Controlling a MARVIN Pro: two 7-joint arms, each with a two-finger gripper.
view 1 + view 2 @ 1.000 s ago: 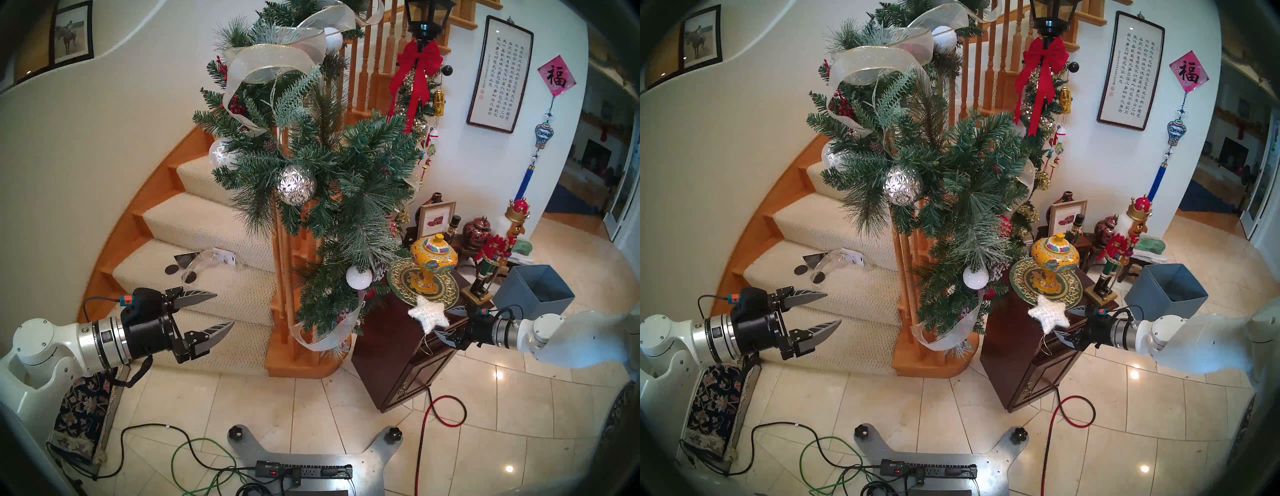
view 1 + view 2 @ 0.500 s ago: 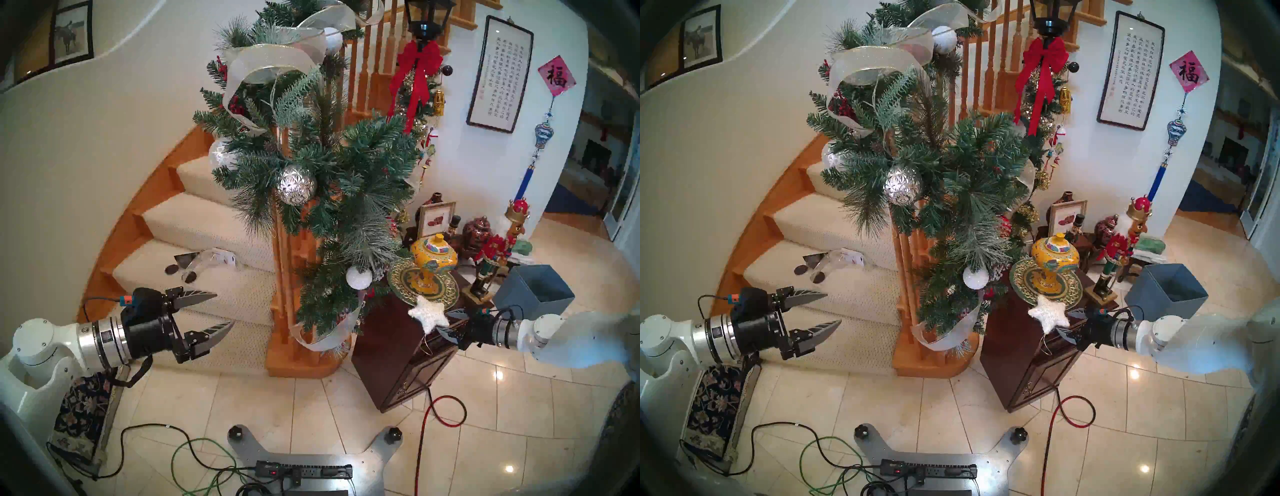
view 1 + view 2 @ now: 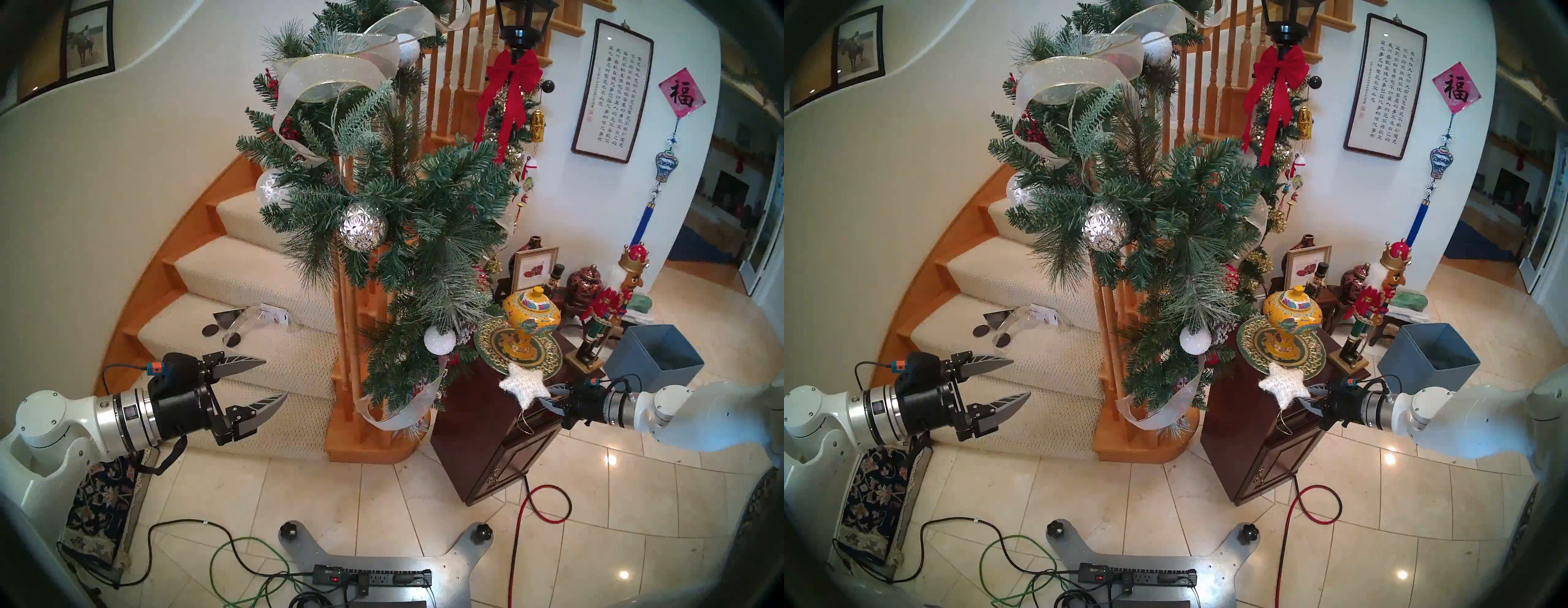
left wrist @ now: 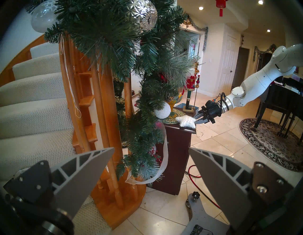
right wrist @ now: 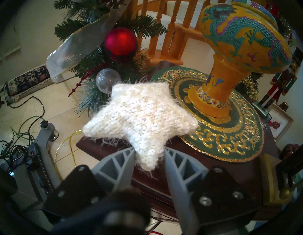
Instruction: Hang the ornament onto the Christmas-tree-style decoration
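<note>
Since a moment ago, the two fingers of my right gripper (image 5: 150, 157) have come in closer, and now they sit on both sides of one point of the star (image 5: 141, 118). I cannot tell if they squeeze it yet; one finger seems to touch and the other looks just beside it. My left gripper (image 3: 259, 382) has not moved. It is wide and holds nothing, out in front of the stairs. The star lies at the near corner of the dark worktop (image 5: 180, 165), just beside the green and gold plate (image 5: 229, 139), and one point sticks out past the edge. So I think the job is only starting: the star is not lifted and not hung on the big green garland (image 3: 407, 220). The star is white, puffy, knitted and fuzzy, with tiny shiny bits. Its thin gold loop (image 5: 65, 147) hangs down off the worktop edge.
</note>
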